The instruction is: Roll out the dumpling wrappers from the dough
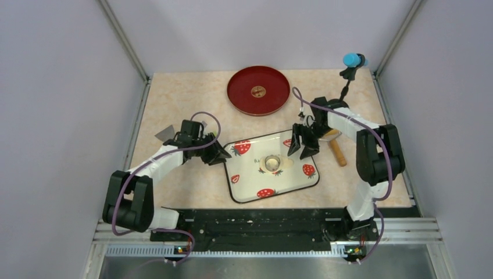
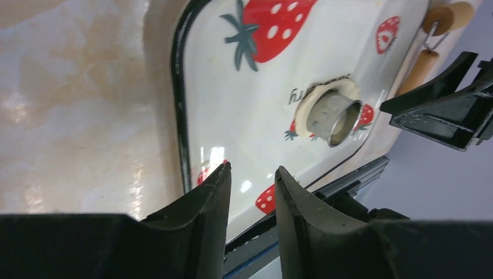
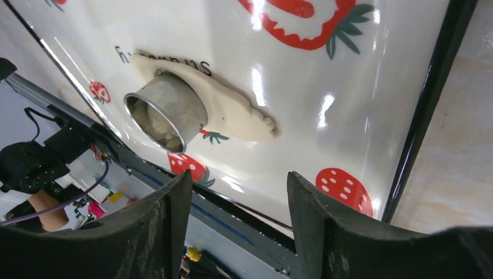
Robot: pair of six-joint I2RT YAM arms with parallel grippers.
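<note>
A flat oval sheet of pale cream dough (image 3: 235, 110) lies on the white strawberry tray (image 1: 256, 183). A small metal ring (image 3: 165, 110) stands pressed into the dough; it also shows in the top view (image 1: 271, 163) and the left wrist view (image 2: 332, 116). No separate cut wrapper shows. My left gripper (image 1: 218, 156) is open and empty at the tray's left edge. My right gripper (image 1: 303, 148) is open and empty above the tray's far right part. The tan wooden roller (image 1: 336, 148) lies on the table right of the tray, partly behind my right arm.
A red round plate (image 1: 258, 90) sits at the back centre. A blue-tipped stand (image 1: 352, 61) is at the back right corner. A small grey piece (image 1: 165, 133) lies left of my left arm. Frame walls close in both sides.
</note>
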